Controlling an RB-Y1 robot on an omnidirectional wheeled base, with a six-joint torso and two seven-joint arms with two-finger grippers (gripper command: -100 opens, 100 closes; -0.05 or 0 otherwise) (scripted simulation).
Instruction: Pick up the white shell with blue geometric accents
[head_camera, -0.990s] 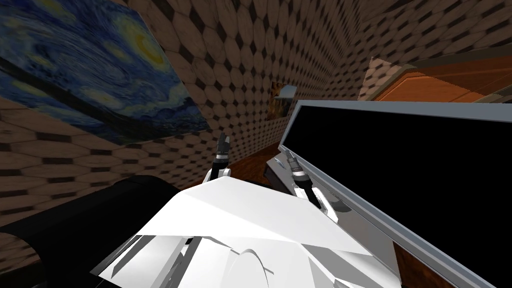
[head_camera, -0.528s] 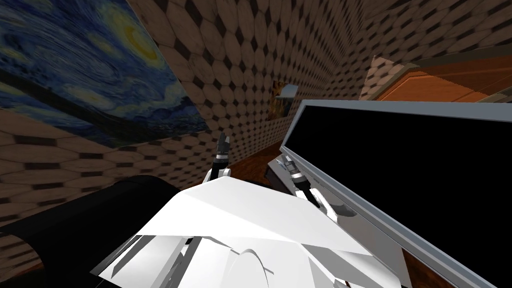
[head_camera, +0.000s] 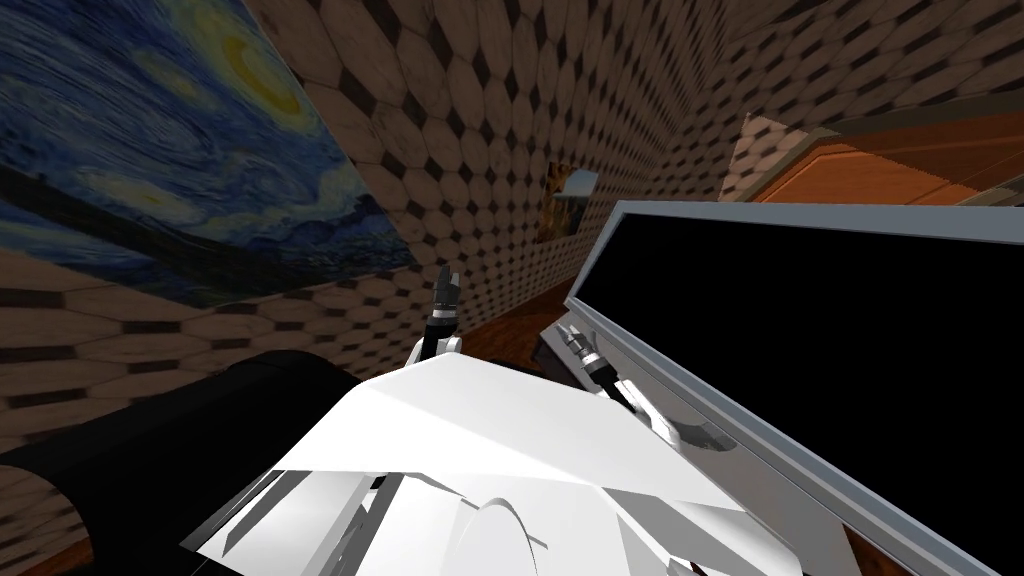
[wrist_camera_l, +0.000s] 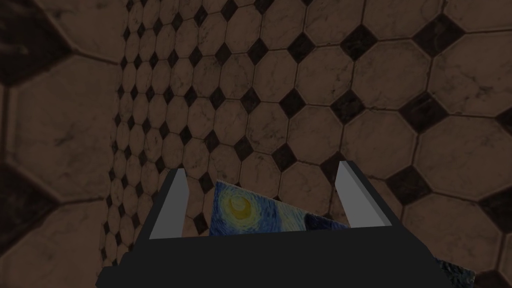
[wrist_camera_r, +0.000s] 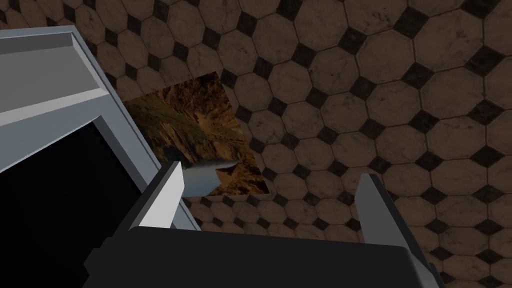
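Observation:
My left gripper points up toward the tiled wall, just left of the chest's tip. In its wrist view the left gripper is open with nothing between the fingers. My right gripper sits close against the lower left corner of a large grey frame around a black area. In the right wrist view the right gripper is also open and empty, with the grey frame just beside one finger.
A blue swirling-sky painting hangs on the tiled wall to the left, and a small landscape picture further along. Orange wooden furniture stands behind the frame. A dark rounded mass lies at lower left.
The whole head view has shifted: the painting has slid left and the grey frame right, so I have moved forward a little. My right gripper has drawn away from the frame's corner.

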